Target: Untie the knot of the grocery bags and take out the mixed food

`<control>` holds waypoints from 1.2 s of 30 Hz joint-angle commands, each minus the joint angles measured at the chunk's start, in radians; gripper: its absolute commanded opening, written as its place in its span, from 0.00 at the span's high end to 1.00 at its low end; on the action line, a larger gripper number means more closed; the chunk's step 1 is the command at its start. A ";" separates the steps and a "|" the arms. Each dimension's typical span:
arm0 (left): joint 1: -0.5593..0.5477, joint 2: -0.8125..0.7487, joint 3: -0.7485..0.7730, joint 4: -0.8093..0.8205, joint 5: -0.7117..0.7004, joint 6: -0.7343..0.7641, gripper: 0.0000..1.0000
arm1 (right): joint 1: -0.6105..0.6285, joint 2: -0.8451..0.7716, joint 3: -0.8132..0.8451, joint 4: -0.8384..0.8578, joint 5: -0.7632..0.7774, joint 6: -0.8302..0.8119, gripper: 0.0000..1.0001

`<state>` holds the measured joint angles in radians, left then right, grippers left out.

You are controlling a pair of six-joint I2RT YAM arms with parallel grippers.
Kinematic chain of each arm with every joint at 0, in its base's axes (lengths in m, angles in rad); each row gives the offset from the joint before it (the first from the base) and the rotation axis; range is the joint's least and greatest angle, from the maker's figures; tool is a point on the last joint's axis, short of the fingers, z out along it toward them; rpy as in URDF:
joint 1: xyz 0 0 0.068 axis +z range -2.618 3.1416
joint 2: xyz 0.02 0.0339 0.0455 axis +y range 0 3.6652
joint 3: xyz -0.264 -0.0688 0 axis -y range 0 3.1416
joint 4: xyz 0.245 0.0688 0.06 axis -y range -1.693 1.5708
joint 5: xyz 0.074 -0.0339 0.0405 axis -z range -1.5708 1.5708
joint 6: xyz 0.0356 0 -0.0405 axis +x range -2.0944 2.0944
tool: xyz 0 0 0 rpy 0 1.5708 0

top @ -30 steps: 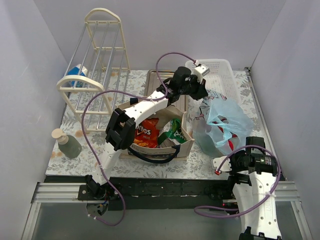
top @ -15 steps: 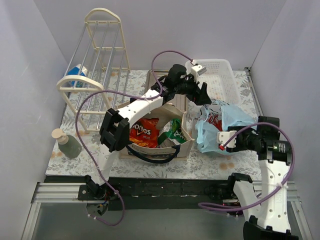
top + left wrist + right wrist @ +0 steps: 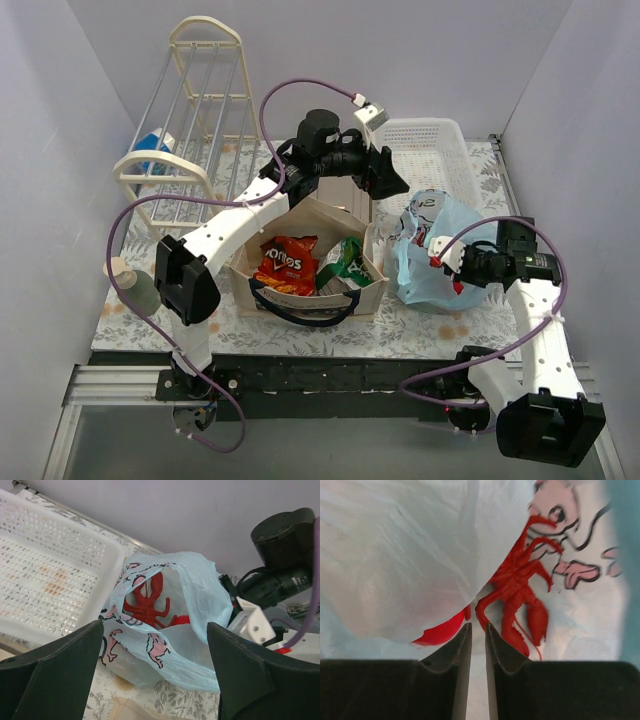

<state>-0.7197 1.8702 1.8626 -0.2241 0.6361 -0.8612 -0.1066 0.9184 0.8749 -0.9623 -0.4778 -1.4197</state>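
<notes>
Top external view is showing the left arm stretching far forward over the boxy beige fabric tote. Its left end effector is hanging spread wide and aiming rightward. The crinkly light-blue plastic carrier bag is sitting just ahead of those fingers, its mouth gaping toward them. The right arm is folding at the elbow and reaching leftward, placing the right end effector at the bag's side. Its fingers are standing almost together; whether film is being pinched, I cannot tell. Just beyond them, inside the bag, the red toy lobster is lying with its long axis slanting up-right, claws nearest.
</notes>
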 commanded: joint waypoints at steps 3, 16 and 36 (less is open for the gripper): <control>0.011 -0.022 -0.019 -0.011 0.007 -0.013 0.16 | 0.024 0.066 -0.122 0.159 0.231 0.041 0.77; 0.011 -0.022 -0.062 0.000 0.019 -0.033 0.16 | 0.025 0.289 0.045 -0.093 0.050 0.278 0.44; 0.011 -0.036 -0.098 0.002 0.019 -0.038 0.16 | 0.057 0.389 0.044 -0.317 -0.156 0.215 0.10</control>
<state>-0.7147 1.8744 1.7733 -0.2325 0.6415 -0.8978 -0.0719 1.2850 0.8944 -1.1809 -0.5526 -1.1835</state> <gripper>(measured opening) 0.840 0.900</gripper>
